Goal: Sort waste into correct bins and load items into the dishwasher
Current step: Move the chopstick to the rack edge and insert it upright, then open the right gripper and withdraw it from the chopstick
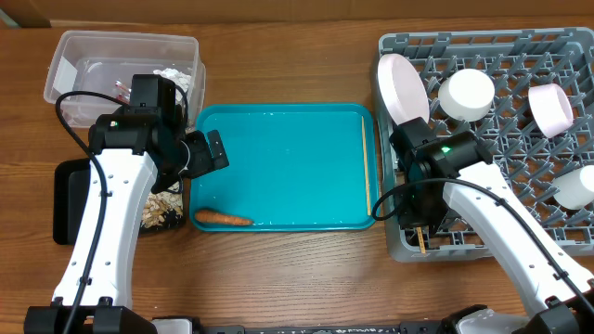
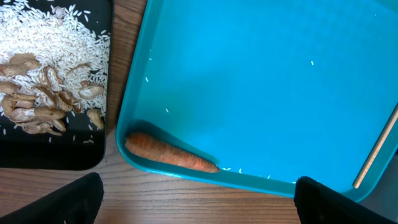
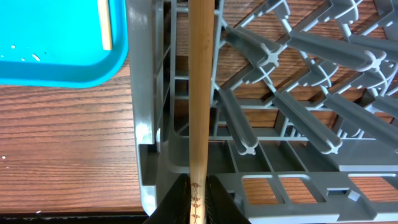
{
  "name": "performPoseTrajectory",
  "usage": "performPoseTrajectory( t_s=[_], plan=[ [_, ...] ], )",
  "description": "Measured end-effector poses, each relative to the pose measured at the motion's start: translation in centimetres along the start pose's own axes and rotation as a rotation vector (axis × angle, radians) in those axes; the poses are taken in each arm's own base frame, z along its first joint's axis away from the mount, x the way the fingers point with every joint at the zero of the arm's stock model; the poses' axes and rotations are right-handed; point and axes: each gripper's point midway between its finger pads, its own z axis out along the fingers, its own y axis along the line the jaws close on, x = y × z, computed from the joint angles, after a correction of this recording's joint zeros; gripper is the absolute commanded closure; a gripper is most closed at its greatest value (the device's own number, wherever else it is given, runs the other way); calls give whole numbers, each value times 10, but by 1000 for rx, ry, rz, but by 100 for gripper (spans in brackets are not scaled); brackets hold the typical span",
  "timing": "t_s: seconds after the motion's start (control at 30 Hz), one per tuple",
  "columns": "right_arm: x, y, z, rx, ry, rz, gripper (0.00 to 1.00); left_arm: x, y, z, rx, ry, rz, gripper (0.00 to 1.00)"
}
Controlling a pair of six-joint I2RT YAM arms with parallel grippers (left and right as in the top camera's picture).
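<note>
My right gripper (image 3: 198,200) is shut on a wooden chopstick (image 3: 200,93), held roughly level inside the near left corner of the grey dishwasher rack (image 1: 501,139). The other chopstick (image 1: 368,167) lies along the teal tray's right side. The rack holds a pale pink plate (image 1: 401,88), two white cups (image 1: 466,93) and one pink cup, (image 1: 551,107), (image 1: 575,186). My left gripper (image 2: 199,205) is open and empty above the middle of the tray's left edge. The orange carrot (image 2: 171,152) lies in the tray's near left corner. Rice scraps (image 2: 56,62) sit in the black tray (image 1: 70,199).
The teal tray (image 1: 278,167) fills the middle of the table between the arms. A clear tub (image 1: 121,65) with wrappers inside stands at the back left. Bare wooden tabletop runs along the front edge.
</note>
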Motion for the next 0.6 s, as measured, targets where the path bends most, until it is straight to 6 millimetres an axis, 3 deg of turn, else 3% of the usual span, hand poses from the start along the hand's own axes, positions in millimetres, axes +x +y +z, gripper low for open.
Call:
performPoseTrajectory(
  t_s=[0.1,0.4,0.6],
  plan=[
    [-3,-2,0,14,-12,-1,96,0,0,0,0,0,0,0],
    [-18,-39,-2,153,-84,166,96,0,0,0,0,0,0,0],
    [-35,-58,-1,134,-132,199,95,0,0,0,0,-1,1,0]
  ],
)
